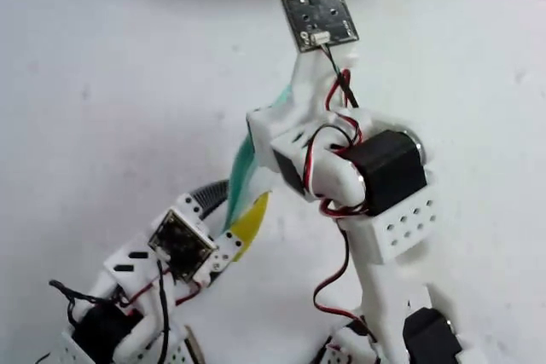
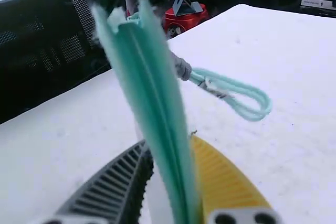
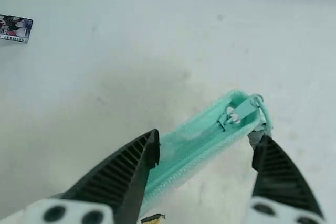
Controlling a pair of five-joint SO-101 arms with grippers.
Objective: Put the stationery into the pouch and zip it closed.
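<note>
Left gripper (image 2: 168, 148) clamped on teal pouch (image 2: 149, 87); right gripper (image 3: 208, 140) fingers apart, straddling pouch's zipper pull (image 3: 233, 115) end over white table (image 1: 102, 83).

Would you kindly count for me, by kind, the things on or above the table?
Pouch: 1
Grippers: 2, the left gripper and the right gripper
Small card: 1
Total: 4

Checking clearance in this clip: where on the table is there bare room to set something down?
The table is bare across its far left, beyond the left gripper, and along its right edge past the right arm. The middle is crowded: the left gripper and right gripper meet at the pouch.
</note>
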